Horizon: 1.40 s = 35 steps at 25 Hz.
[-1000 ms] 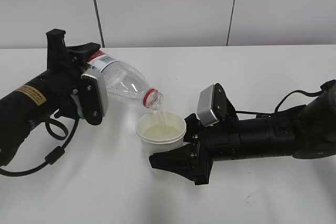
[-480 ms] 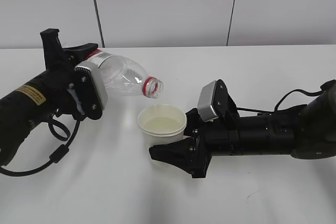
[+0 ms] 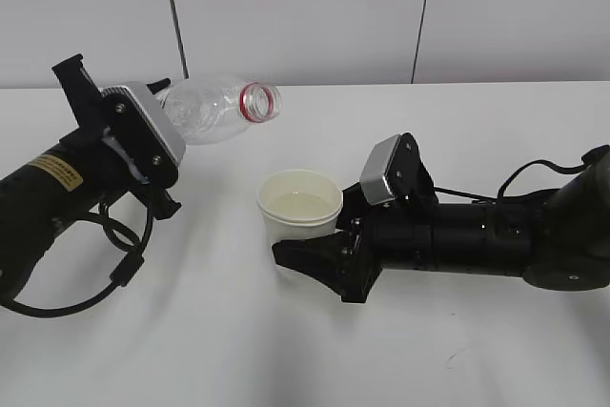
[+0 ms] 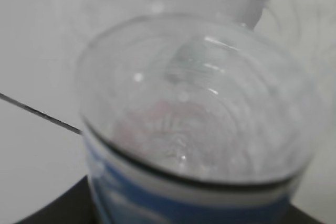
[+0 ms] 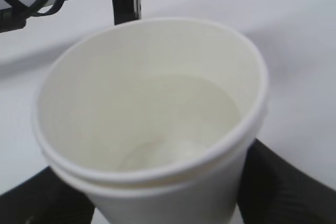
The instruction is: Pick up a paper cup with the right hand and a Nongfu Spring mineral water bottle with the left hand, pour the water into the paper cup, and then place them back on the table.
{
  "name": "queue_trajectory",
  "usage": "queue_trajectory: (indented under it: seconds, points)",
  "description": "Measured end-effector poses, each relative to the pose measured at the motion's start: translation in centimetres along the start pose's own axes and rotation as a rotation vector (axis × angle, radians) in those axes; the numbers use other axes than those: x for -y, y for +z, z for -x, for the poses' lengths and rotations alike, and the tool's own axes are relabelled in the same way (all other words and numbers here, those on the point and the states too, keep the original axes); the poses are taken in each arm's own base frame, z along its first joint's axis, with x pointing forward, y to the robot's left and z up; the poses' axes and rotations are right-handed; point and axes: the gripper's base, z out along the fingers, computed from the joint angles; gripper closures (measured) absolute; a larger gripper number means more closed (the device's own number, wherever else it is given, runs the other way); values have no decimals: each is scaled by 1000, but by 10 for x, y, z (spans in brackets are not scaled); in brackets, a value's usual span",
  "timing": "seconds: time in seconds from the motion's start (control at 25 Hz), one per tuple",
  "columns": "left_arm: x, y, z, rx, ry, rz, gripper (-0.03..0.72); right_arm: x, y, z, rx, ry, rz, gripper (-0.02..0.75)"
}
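Note:
My left gripper (image 3: pixel 152 107) is shut on the lower body of the clear Nongfu Spring bottle (image 3: pixel 212 110). It holds the bottle in the air, tilted slightly mouth-up, and the open red-ringed mouth (image 3: pixel 259 102) points right. The bottle looks almost empty. In the left wrist view the bottle (image 4: pixel 199 108) fills the frame, blurred. My right gripper (image 3: pixel 319 235) is shut on the off-white paper cup (image 3: pixel 299 209), which stands upright and holds water. In the right wrist view the cup (image 5: pixel 152 129) sits between the black fingers (image 5: pixel 283 187).
The white table (image 3: pixel 191 340) spreads all round both arms. A small dark scuff mark (image 3: pixel 448 357) lies near the front right. A black cable (image 3: pixel 124 254) loops under the left arm. A white panelled wall stands behind.
The water stream into the cup has stopped. My left gripper has tilted the bottle back; its mouth has risen and moved left, away from the cup. The cup has moved a little toward the back.

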Motion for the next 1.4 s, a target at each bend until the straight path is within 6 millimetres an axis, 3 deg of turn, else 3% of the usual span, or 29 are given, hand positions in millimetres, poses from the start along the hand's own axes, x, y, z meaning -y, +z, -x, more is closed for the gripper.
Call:
queue_trajectory:
  seconds: [0.48, 0.72, 1.12, 1.4]
  points:
    - [0, 0, 0, -1, -625, 1, 376, 8, 0, 3, 38, 39, -83, 211]
    - [0, 0, 0, -1, -854, 1, 377, 15, -2, 7, 82, 71, -166, 211]
    - [0, 0, 0, 3, -898, -4, 377, 30, -6, 10, 143, 109, -331, 211]
    - [9, 2, -5, -21, -902, -21, 377, 40, -7, 0, 137, 113, -436, 211]
